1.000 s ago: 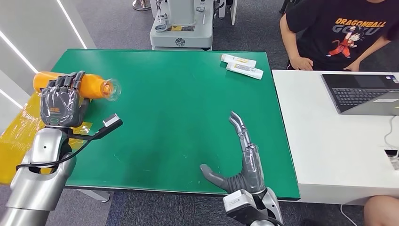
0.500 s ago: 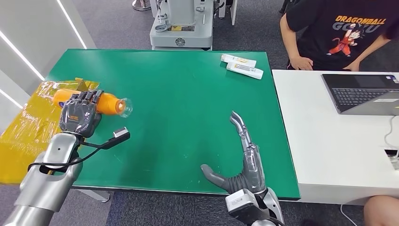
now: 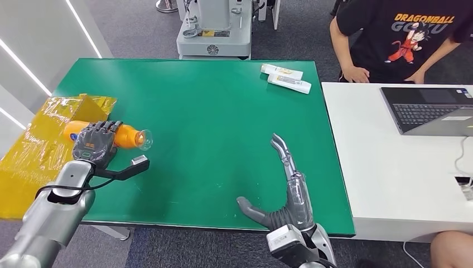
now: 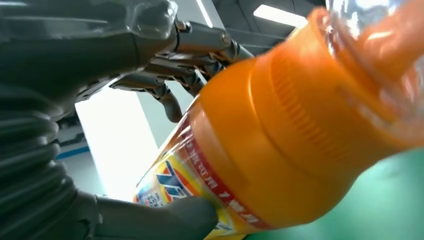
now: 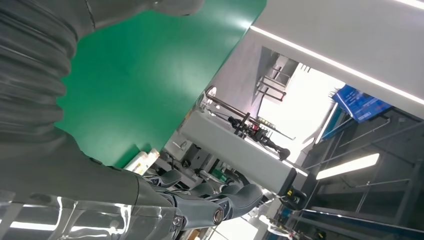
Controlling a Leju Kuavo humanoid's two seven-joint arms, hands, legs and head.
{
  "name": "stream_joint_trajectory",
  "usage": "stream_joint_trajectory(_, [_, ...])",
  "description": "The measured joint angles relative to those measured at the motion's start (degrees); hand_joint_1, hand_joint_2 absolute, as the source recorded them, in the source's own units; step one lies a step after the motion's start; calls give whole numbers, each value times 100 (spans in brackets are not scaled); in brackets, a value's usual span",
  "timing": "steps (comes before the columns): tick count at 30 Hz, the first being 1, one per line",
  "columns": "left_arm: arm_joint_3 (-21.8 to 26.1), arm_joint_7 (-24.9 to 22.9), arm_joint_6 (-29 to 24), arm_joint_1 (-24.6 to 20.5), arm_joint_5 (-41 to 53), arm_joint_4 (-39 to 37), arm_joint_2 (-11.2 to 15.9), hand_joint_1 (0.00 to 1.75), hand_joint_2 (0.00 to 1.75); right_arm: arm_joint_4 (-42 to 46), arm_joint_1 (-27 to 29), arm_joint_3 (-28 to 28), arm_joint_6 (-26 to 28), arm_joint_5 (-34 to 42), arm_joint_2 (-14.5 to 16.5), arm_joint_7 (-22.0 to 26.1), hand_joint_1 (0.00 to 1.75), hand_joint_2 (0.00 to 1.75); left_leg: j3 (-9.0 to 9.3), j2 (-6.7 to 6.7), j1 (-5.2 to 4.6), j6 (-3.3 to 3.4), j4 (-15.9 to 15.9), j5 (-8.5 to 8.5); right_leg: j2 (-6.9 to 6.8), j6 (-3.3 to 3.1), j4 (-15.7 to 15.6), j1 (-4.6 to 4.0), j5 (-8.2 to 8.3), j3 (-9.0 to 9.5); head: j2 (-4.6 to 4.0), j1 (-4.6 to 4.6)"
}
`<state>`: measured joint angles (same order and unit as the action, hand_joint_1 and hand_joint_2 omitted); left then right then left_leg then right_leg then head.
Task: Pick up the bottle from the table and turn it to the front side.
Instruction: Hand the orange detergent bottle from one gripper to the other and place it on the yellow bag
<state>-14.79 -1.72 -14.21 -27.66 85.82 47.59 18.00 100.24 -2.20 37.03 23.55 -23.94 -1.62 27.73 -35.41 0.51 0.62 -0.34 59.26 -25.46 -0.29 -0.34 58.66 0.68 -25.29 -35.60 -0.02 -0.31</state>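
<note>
- Over the last second the left hand (image 3: 95,142) has carried the bottle (image 3: 127,136) down and nearer; half a second ago it was slightly higher, and it now sits low at the left edge of the green table (image 3: 212,123).
- The right hand (image 3: 284,190) has not shifted across the three head pictures.
- The left hand grips the bottle around its labelled middle, fingers wrapped over the top of it. In the left wrist view the thumb (image 4: 165,220) presses the label from one side and the darker fingers (image 4: 200,45) curl round the other.
- The bottle lies roughly level, made of orange plastic, its clear narrow end pointing right toward the middle of the table and its other end out over the yellow box.
- That box, wrapped in yellow tape, covers the left border of the table and hangs beyond it.
- The right hand holds nothing: it hovers over the near edge of the table, right of centre, fingers straight and pointing away, thumb spread out to the left.
- Two white tubes (image 3: 287,79) lie side by side at the far right corner of the green table.
- To the right stands a white table (image 3: 390,167) with an open laptop (image 3: 432,109); a person in a black printed T-shirt (image 3: 401,39) sits behind it, one hand at its far edge.
- A grey machine base (image 3: 215,33) stands on the floor beyond the far edge of the green table.
</note>
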Motion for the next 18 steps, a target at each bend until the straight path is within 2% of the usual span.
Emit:
stream_joint_trajectory(10, [-1,8,32,-12,-95,-462,70,175,175,-2,-15,0,-113,33,31,-51,0,175,27,58,1,-22,-10,-11,53,-22,4,-1,14,1,0,2])
stream_joint_trajectory(18, [14,8,40,46,-146,-532,151,175,175,-51,-54,0,-167,88,44,-50,0,175,47,77,7,-56,-35,3,63,-51,6,-8,22,2,0,1])
